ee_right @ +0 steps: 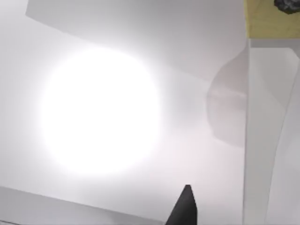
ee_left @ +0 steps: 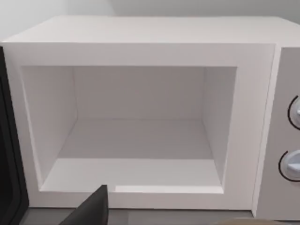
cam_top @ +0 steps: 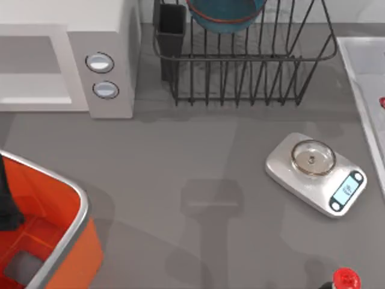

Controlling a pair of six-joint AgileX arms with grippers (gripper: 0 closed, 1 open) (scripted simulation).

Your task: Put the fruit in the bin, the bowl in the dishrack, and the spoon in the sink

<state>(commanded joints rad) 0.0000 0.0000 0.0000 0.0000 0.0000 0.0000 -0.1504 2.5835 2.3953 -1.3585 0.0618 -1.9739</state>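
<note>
Though a dark tip of the left gripper (ee_left: pixel 93 208) pokes into the left wrist view, open or shut cannot be told; it faces the open, bare cavity of a white box-shaped microwave (ee_left: pixel 140 117), whose black door is cut off at the frame edge. Right gripper (ee_right: pixel 185 208): same, one dark tip, state cannot be told, set against a glaring white surface with a yellow patch in one corner. Seen from above, a dark piece, cut off by the left edge, hangs over the large orange plastic bin with silver-grey rim (cam_top: pixel 72 205), itself cropped at the bottom left; hard to say what part it is. Wide blue bowl with reddish-brown edge (cam_top: pixel 225 15) sits in the black wire dishrack (cam_top: pixel 252 78) at the back, upper half cut off; dark square cutlery cup (cam_top: pixel 171 30) at the rack's left end. Pale grey-white sink (cam_top: pixel 361 78) runs off the right edge, with a small red bit (cam_top: pixel 382 102) inside, too cropped to identify. Silver kitchen scale with steel pan (cam_top: pixel 316 171) lies tilted near the sink, apart from it. Shiny red bottle cap (cam_top: pixel 346 279) at the bottom edge. Grey tabletop (cam_top: pixel 198 162) is open through the middle.
</note>
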